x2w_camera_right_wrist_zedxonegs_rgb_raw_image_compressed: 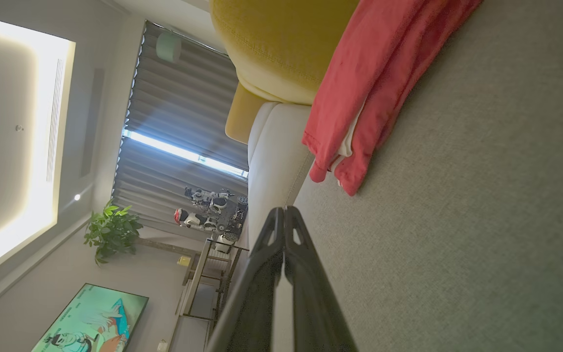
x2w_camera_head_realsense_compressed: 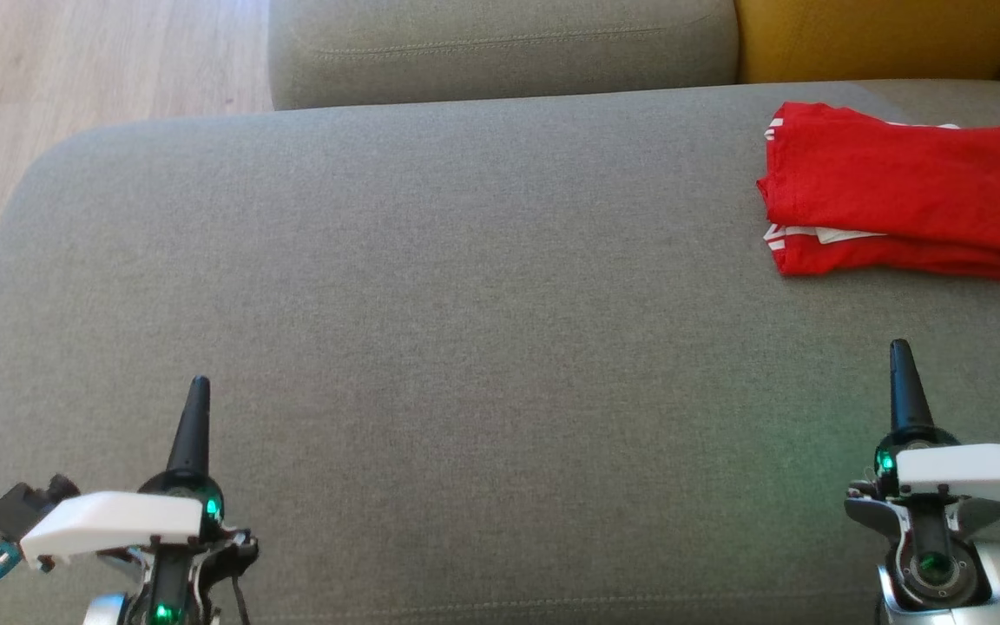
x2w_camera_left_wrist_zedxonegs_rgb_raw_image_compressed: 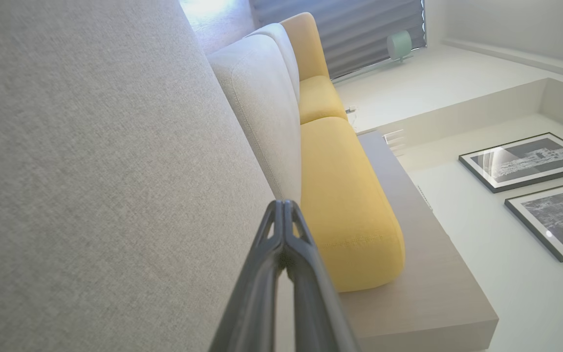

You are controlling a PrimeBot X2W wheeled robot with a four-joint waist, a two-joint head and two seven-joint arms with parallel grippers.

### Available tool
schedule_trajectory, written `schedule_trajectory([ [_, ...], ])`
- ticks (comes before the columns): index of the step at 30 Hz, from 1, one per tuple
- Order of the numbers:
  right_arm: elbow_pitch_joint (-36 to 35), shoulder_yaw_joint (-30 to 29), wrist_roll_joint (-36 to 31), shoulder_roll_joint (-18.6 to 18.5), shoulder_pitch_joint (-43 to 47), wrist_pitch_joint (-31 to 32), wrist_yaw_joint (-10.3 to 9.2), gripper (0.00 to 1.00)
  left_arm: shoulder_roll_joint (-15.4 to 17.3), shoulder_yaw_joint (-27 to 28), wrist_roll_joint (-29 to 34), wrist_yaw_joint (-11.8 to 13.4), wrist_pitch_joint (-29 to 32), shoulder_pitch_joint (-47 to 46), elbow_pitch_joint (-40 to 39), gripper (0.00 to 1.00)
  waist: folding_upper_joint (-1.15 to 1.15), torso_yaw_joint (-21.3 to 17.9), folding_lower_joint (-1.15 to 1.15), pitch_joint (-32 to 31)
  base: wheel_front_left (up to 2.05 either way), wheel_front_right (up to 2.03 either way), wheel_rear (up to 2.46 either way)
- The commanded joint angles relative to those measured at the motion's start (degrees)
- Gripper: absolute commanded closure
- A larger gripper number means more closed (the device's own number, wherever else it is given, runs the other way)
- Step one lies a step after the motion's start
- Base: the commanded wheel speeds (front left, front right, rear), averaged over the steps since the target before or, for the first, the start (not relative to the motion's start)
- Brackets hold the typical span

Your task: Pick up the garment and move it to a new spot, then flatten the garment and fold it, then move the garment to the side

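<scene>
The wide grey fabric sofa seat (x2w_camera_head_realsense_compressed: 465, 278) gives open room from its rounded 9 o'clock edge across the middle. The folded red cloth garment with white stripes (x2w_camera_head_realsense_compressed: 899, 187) lies at 2 o'clock by the seat's far edge. It is near the right tool (x2w_camera_head_realsense_compressed: 900, 351) at 5 o'clock and well apart from the left tool (x2w_camera_head_realsense_compressed: 197, 391) at 7 o'clock; both tools are pinched fully closed, holding nothing.

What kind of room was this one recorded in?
Most likely a living room: a grey and yellow sofa, a TV and framed pictures on the wall.
</scene>
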Motion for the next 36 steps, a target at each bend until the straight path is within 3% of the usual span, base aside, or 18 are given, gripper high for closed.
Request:
schedule_trajectory([
  [1,-2.14,0.46,2.31,-0.99,-1.19,0.57,0.29,1.00,1.08,1.91,-1.91,-0.60,0.67,-3.07,-1.55,1.00,0.00,-0.02,0.00,-0.10,0.00,0.00,0.00],
  [36,-2.20,-2.29,24.41,-0.88,-0.85,6.08,0.39,1.00,1.08,5.59,-20.19,-1.36,6.27,-4.68,1.34,1.00,0.00,-0.38,0.00,-1.67,0.00,0.00,0.00],
])
